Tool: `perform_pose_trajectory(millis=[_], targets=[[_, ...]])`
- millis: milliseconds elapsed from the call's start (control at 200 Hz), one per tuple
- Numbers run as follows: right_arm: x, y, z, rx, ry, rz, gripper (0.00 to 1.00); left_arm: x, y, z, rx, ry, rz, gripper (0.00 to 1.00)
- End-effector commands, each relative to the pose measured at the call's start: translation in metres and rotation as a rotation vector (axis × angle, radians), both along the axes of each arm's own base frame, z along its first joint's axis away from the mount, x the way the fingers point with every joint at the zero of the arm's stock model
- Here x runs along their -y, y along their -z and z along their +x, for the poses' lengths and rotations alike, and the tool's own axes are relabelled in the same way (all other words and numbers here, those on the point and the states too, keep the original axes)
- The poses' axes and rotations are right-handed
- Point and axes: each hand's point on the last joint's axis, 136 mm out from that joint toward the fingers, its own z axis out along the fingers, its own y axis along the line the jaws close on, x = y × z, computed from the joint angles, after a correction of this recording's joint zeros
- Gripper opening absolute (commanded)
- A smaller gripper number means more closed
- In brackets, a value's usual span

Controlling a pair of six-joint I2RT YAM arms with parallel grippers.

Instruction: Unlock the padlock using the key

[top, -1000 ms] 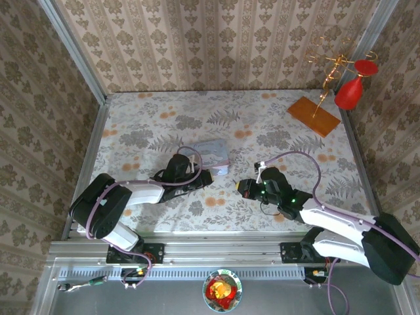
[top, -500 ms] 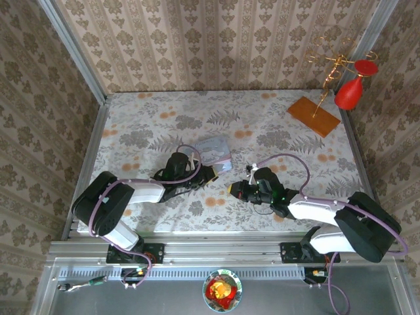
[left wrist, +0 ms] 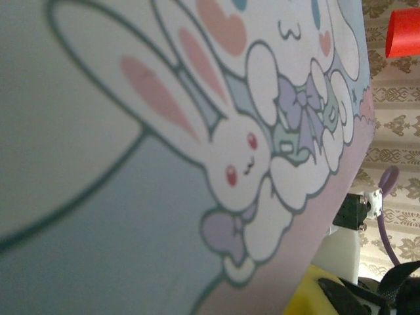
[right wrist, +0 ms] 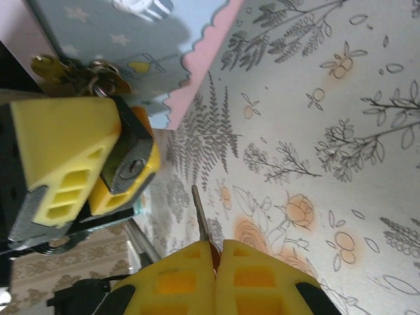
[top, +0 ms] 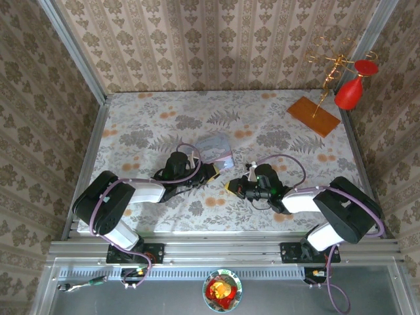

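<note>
Padlock (right wrist: 131,154), keyway showing, clamped by left gripper (right wrist: 105,177) at cartoon-printed tin's (right wrist: 125,39) near edge, mid-table; right gripper (right wrist: 214,248) pinches key (right wrist: 199,216), tip apart to near-right: square blade to slot, then push straight.

Lab booth: wallpapered walls (top: 216,39), aluminium frame (top: 216,251).

The padlock (right wrist: 129,164) is a small dark block with a round keyhole in its end face, at the left of the right wrist view. It sits tilted, clamped between the yellow jaws of the left gripper (right wrist: 98,177), with its brassy upper fittings against the edge of the pale blue tin (right wrist: 131,33). The key (right wrist: 200,220) is a thin dark blade pinched in the right gripper (right wrist: 214,262) at bottom centre. Its tip points up, near the padlock but apart from it.
</note>
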Motion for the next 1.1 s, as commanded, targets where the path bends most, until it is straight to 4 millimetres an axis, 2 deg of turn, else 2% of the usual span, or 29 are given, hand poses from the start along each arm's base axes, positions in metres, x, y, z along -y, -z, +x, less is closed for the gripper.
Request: perform_pose_trajectory(millis=[0, 250, 1090], targets=[[0.0, -0.018, 0.009, 0.03, 0.005, 0.091, 0.0, 0.005, -0.009, -0.001, 0.002, 0.02, -0.05, 0.06], [-0.004, -0.032, 0.012, 0.047, -0.012, 0.135, 0.0, 0.007, -0.009, 0.001, -0.004, 0.02, -0.059, 0.06], [-0.01, -0.02, 0.009, -0.017, -0.01, 0.167, 0.0, 0.012, -0.012, 0.005, -0.023, 0.014, -0.092, 0.05]])
